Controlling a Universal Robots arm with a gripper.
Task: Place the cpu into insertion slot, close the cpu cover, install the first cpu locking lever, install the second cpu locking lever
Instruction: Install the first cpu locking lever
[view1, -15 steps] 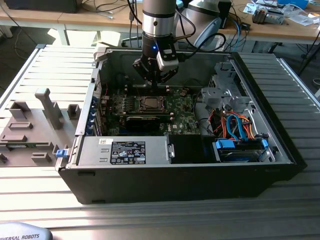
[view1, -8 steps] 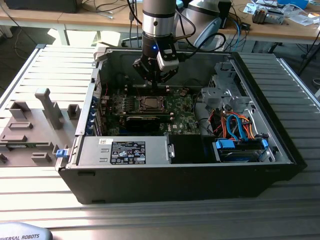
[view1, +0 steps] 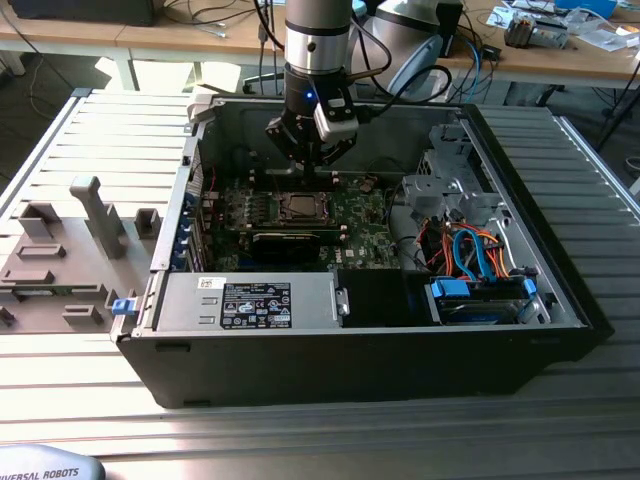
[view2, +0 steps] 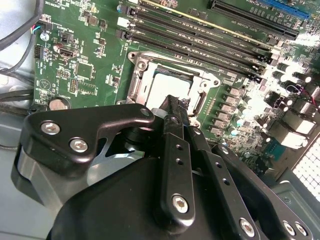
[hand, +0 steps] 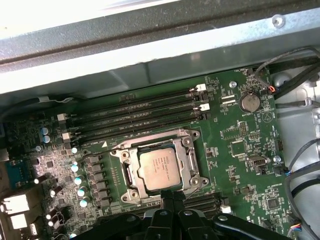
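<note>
- Here we see the gripper (view1: 312, 160) hanging just above the motherboard (view1: 365, 235), in the upper middle of the exterior view, with its jaws brought together and nothing held between them.
- In the second wrist view the fingers (view2: 176, 150) lie side by side, their tips meeting at one edge of the cpu socket (view2: 172, 85); in the first wrist view we see the gripper (hand: 168, 197) close to the socket's edge as well.
- We find the cpu (hand: 159, 169) lying flat in the socket, its dull silver top showing through the square opening; in the exterior view it sits at the frame's centre (view1: 298, 208).
- The cpu cover (hand: 192, 162) lies around the chip as a thin silver frame, closed down over its edges.
- We cannot tell from these views whether the locking levers are latched.
- Four long memory slots (hand: 135, 112) run beside the socket, and a round coin battery (hand: 248, 102) sits on the board, well apart from it.
- The board lies inside an open computer case (view1: 300, 370) on a ribbed metal table (view1: 90, 130); at the exterior view's right, orange and blue cables (view1: 480, 250) fill one bay.
- A grey fixture block (view1: 60, 260) rests on the table at the exterior view's left.
</note>
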